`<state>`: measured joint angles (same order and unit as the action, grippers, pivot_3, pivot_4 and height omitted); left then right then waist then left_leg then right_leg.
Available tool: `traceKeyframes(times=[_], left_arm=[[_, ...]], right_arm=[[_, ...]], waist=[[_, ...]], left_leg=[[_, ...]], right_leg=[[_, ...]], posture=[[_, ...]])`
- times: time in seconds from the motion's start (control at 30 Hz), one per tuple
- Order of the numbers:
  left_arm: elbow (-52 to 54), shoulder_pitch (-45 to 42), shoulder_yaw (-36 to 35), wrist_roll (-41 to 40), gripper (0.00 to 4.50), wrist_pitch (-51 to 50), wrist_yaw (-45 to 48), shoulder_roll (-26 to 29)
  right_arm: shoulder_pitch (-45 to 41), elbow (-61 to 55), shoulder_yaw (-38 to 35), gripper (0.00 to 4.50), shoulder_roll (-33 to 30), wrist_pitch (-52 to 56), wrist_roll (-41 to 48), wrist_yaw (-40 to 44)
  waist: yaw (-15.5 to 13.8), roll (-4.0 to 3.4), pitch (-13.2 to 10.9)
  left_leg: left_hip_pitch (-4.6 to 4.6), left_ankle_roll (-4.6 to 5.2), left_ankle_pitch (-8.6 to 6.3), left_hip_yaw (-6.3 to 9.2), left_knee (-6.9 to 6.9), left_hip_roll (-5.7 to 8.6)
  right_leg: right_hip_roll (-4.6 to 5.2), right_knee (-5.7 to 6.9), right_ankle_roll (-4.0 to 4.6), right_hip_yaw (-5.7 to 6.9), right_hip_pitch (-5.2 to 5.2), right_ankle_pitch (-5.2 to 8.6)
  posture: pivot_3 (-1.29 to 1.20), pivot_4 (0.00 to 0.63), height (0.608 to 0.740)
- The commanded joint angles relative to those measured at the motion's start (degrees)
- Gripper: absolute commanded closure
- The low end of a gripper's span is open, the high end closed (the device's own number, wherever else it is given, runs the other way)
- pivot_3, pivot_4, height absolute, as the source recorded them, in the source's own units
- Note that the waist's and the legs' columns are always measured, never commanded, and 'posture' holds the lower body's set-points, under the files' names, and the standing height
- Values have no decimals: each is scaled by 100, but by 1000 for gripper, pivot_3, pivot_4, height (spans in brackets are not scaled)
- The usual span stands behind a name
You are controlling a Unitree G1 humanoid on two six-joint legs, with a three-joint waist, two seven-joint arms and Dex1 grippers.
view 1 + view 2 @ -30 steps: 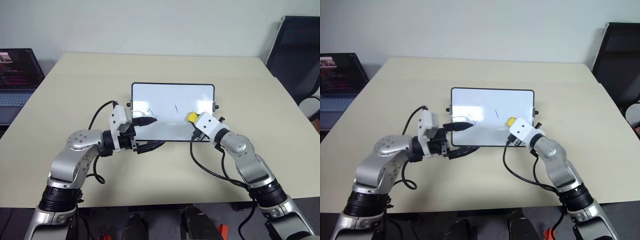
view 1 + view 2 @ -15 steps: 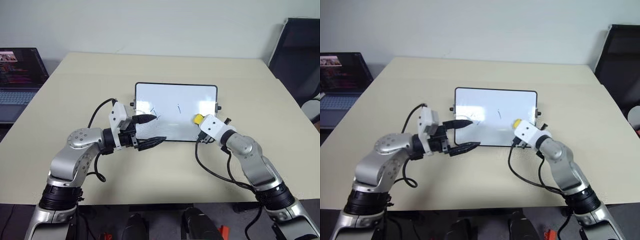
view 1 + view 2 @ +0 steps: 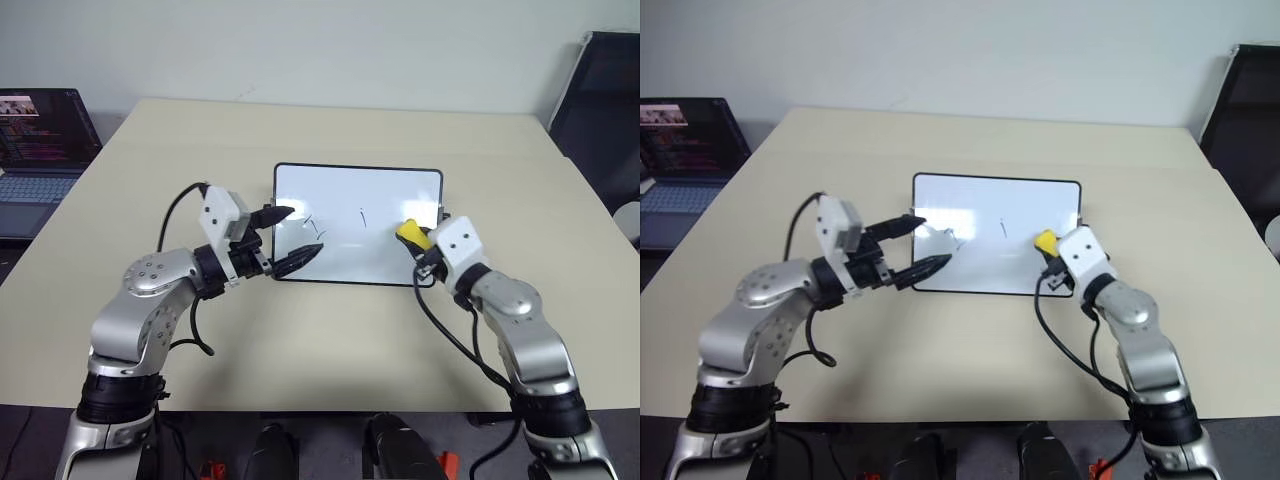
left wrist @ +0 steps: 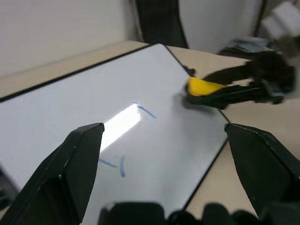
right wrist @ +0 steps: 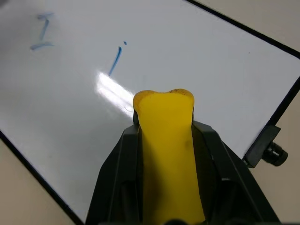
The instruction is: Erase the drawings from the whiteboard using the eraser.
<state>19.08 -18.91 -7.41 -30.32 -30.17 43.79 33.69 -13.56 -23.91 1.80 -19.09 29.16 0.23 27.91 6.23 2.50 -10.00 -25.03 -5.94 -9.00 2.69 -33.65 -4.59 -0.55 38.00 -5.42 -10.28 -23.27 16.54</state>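
The whiteboard (image 3: pixel 340 190) lies flat mid-table. Thin blue drawings sit on it, one (image 3: pixel 313 228) toward its left and a short stroke (image 3: pixel 363 215) near the middle. My right gripper (image 3: pixel 420 245) is shut on the yellow eraser (image 3: pixel 409 233), held over the board's right end beside the stroke; the right wrist view has the eraser (image 5: pixel 166 140) sticking out between the black fingers, just short of the stroke (image 5: pixel 114 60). My left gripper (image 3: pixel 305 231) is open above the board's left part, empty, its fingers (image 4: pixel 70 173) spread around the marks (image 4: pixel 121 165).
An open laptop (image 3: pixel 35 150) stands off the table's left side and a black chair (image 3: pixel 600 90) off its far right. The beige table (image 3: pixel 300 340) stretches on all sides of the board.
The right gripper has drawn back toward the board's right end with the eraser and rolled at the wrist. The left gripper has lifted slightly and turned. The camera view shifted too.
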Motion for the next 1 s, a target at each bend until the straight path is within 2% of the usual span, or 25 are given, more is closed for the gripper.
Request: traceKeyframes(times=[0.03, 0.17, 0.4, 1.0], left_arm=[[431, 385, -380, -139, 0, -55, -218, 58], [551, 836, -734, -205, 0, -45, -353, 116], [549, 1241, -956, -136, 0, 85, -383, 226], [590, 1570, -779, -50, 0, 425, -210, 358]], right_arm=[[340, -794, -154, 3408, -14, -20, 509, 180], [608, -1085, -134, 3408, 10, -34, 797, 172], [527, -886, -6, 3408, 74, -272, 931, 124], [664, -832, 288, 3408, -278, -254, 1028, 459]], waist=[[-1, 0, 0], [-14, -1, -1], [-41, 0, 0], [-125, -1, -1]], left_leg=[[0, -5, -4, 0, 0, 0], [0, -10, -9, 4, 0, -2], [6, -10, -7, 6, -24, -1], [8, -11, -7, 5, -14, -2]], right_leg=[[0, -1, 2, 0, 0, 5], [0, 3, 17, 7, 1, 16], [1, 4, 50, 8, 7, 29], [1, 3, 51, 10, 7, 30]], posture=[[0, 150, 740], [0, 150, 740], [0, 150, 740], [0, 150, 740]])
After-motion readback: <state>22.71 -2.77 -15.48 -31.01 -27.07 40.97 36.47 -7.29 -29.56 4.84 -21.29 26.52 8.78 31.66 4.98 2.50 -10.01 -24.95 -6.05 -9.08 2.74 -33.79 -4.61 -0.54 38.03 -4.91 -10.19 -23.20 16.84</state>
